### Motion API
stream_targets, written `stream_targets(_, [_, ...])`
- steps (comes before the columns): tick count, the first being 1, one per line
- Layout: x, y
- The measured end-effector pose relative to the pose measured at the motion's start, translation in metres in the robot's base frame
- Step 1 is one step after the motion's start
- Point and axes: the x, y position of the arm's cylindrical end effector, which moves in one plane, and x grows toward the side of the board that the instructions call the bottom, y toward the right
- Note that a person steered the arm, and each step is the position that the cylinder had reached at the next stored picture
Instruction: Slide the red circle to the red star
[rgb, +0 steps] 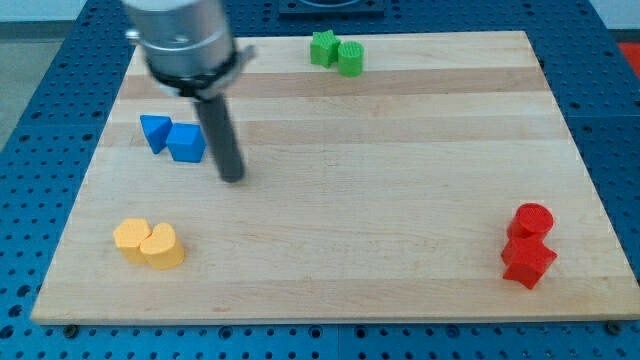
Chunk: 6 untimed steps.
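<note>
Two red pieces: red circle (533, 219) and red star (527, 261), both near the view's lower right corner of the surface (400, 180).
Relation: circle sits just above the star in view; they look touching or nearly so; a thin gap cannot be ruled out.
Task status: judged essentially met, or one short nudge from it.
My tip (232, 177): rod end on the wood at the view's left, just right of the blue blocks, well apart from both red pieces.
Tool state: plain rod, no jaws to be apart or together; it clamps nothing and touches no block here.
Blue pair: blue block (186, 143) and a second blue piece (154, 131), touching each other, just left of the rod.
Yellow pair (149, 243): two yellow blocks together at the view's lower left.
Green pair: green star (323, 47) and green cylinder (350, 58), at the view's top edge.
Step advice: if a nudge is needed, cross the open middle, come in above the circle, and push straight down-view, slowly, so the star is not shoved off the near edge.
</note>
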Motion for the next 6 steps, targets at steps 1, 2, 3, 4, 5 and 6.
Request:
stream_targets(1, [-0.014,0.050])
stream_targets(2, [-0.054,0.054])
stream_targets(3, [-0.098,0.039])
stream_targets(4, [-0.142,0.018])
stream_targets(5, [-0.184,0.002])
stream_targets(6, [-0.223,-0.002])
